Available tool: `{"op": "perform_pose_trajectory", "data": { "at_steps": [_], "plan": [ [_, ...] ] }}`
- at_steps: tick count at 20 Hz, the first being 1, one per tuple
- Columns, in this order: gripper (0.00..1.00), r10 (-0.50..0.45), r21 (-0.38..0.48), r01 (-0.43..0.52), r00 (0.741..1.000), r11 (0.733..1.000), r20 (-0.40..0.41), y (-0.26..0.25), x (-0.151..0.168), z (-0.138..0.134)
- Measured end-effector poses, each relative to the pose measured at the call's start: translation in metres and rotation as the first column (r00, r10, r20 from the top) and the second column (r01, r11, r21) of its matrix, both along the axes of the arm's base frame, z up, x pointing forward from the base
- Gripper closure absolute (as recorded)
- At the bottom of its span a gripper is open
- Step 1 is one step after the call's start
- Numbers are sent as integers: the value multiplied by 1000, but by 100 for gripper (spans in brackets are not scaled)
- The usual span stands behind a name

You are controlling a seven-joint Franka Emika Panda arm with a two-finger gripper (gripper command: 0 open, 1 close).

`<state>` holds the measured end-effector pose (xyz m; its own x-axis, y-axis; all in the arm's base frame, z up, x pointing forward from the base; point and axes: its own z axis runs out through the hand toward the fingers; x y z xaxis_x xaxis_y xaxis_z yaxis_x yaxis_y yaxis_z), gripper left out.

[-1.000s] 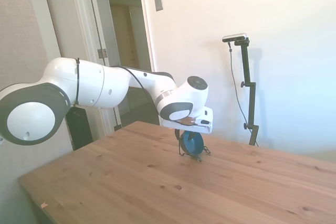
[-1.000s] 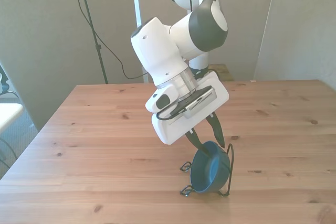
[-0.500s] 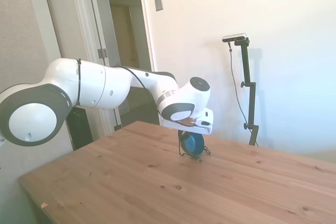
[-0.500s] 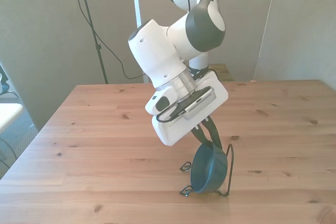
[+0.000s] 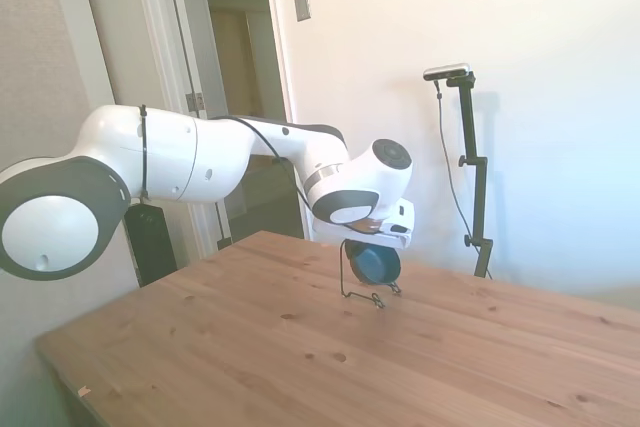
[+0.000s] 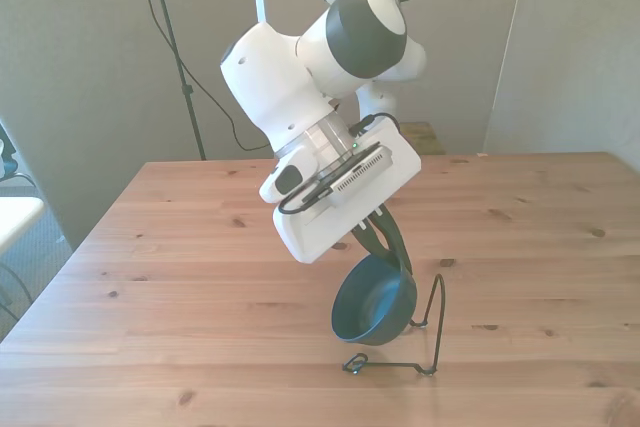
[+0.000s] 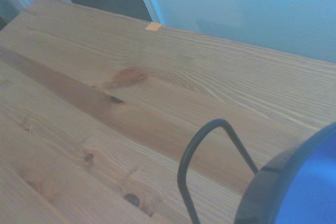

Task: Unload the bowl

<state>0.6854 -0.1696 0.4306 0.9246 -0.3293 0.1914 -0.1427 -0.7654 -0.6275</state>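
Small round dark-blue shallow bowl (image 6: 374, 299) is in the air above the wooden worktop (image 6: 200, 277), held at its upper rim by the two-finger gripper (image 6: 392, 252) of the white arm. Jaws are clamped on the bowl's rim: in the front view the two dark fingers (image 6: 386, 237) run down from the white gripper body and close together at the rim's top edge.

Bowl hangs tilted, its opening turned toward the front view's left and partly up; the inside reads dark teal, smooth and plain. The bowl does not touch the worktop; clear wood shows beneath it.

Thin black wire rack (image 6: 425, 332) stands on the worktop just beside the bowl, on the front view's right. Its upright loop rises next to the bowl's rim on that side, and its small feet rest on the wood below the bowl. From the front view I cannot tell whether that rim grazes the wire.

Side view: bowl (image 5: 373, 264) sits directly under the gripper body, with the wire rack (image 5: 355, 282) below it and toward the arm's side.

Wrist view: blue curved bowl edge (image 7: 294, 187) close up and blurred; the rack's bent wire loop (image 7: 202, 145) over wood grain.
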Motion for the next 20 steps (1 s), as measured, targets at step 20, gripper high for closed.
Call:
{"op": "perform_pose_trajectory", "data": {
  "at_steps": [20],
  "plan": [
    [100,-16,-276,-16,994,961,-112,102,-188,-9]
  ]
}}
